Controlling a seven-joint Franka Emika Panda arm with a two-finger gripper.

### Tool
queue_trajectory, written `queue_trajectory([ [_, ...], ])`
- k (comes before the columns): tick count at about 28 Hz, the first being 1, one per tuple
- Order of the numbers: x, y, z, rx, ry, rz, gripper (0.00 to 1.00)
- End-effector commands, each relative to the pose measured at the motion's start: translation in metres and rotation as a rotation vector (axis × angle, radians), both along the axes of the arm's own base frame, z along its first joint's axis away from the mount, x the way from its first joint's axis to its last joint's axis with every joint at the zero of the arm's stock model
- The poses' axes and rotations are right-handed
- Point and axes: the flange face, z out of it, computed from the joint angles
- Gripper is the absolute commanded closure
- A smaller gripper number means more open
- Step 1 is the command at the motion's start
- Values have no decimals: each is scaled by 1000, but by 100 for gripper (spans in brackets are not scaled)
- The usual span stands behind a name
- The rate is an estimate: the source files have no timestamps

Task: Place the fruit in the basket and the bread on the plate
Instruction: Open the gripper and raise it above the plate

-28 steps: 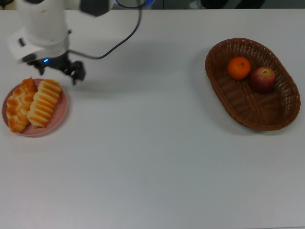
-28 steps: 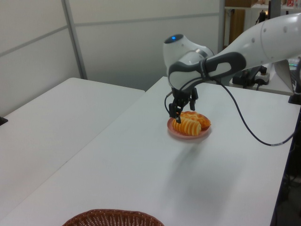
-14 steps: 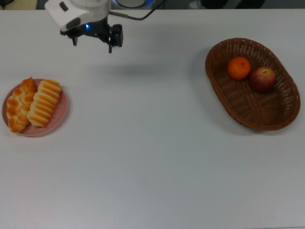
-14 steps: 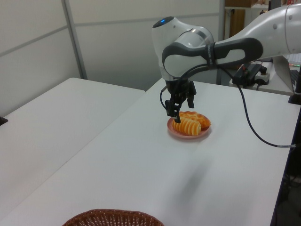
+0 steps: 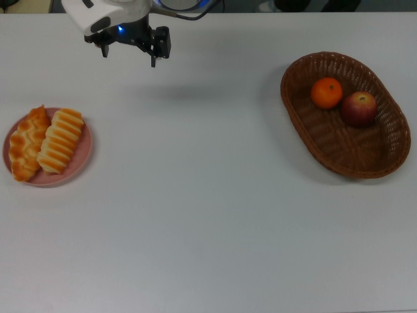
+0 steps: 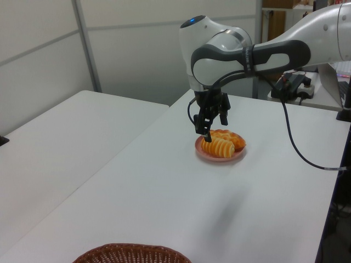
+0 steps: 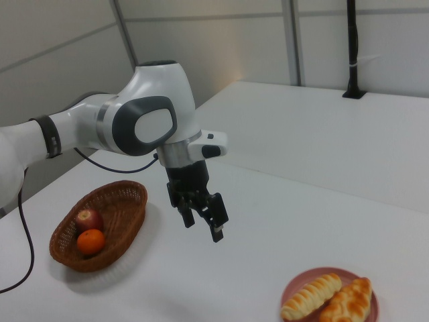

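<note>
The bread lies on the pink plate [image 5: 45, 180] at the top view's left: a braided golden loaf [image 5: 26, 143] and a striped roll [image 5: 60, 140] side by side. The fruit sits in the brown wicker basket [image 5: 352, 171] at the top view's right, an orange mandarin [image 5: 326, 92] next to a dark-red apple [image 5: 359, 108]. My gripper [image 5: 129, 55] hangs open and empty above the table near the top view's far edge, well clear of the plate. In the right view the gripper [image 7: 202, 227] points down between the basket [image 7: 127, 201] and the plate [image 7: 291, 293].
A black cable [image 6: 296, 148] runs from the arm across the table behind the plate. The white table top [image 5: 195, 195] spreads wide between plate and basket. A second white table [image 6: 49, 142] stands at the left view's left.
My gripper has gone up from beside the plate and toward the top view's right and far edge. It stays open and empty. Bread and fruit have not moved.
</note>
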Motion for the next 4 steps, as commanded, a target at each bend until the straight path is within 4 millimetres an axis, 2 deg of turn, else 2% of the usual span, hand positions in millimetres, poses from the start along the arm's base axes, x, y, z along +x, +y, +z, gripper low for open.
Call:
queue_trajectory([
  [1, -8, -1, 4, 24, 9, 15, 0],
  [4, -8, -2, 4, 24, 9, 13, 0],
])
